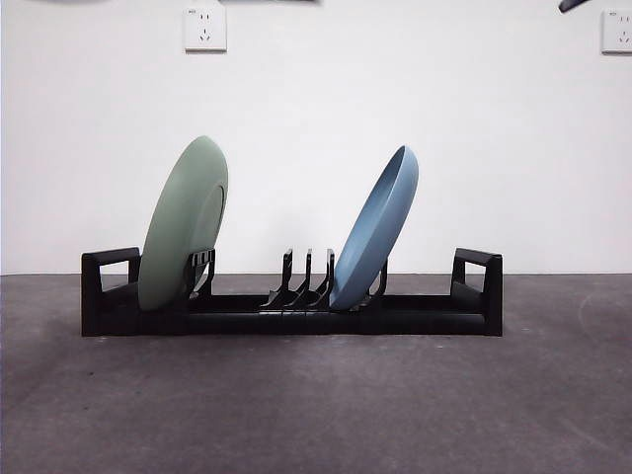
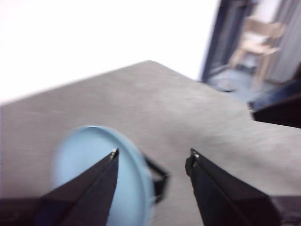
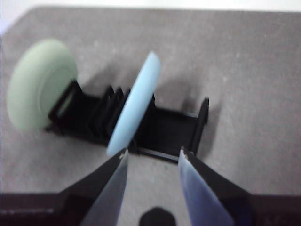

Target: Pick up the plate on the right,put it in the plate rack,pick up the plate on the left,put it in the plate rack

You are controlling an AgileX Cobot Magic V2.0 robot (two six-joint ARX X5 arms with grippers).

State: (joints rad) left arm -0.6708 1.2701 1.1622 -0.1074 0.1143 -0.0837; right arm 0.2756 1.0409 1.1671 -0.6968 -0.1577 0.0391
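The black plate rack (image 1: 425,314) stands across the middle of the table. A green plate (image 1: 183,222) leans in its left end, and a blue plate (image 1: 377,229) leans in the prongs right of centre. The right wrist view shows the rack (image 3: 164,129) from above with the green plate (image 3: 40,89) and blue plate (image 3: 134,103) in it. My right gripper (image 3: 154,150) is open, empty, and above the rack's near side. My left gripper (image 2: 154,151) is also open and empty, high over a pale blue plate (image 2: 87,160) and a rack handle (image 2: 159,179).
A dark arm tip (image 1: 573,5) shows at the top right corner of the front view. Two wall sockets (image 1: 204,28) sit on the white wall behind. The left wrist view shows the table's far corner (image 2: 148,63) and part of the other arm (image 2: 280,110).
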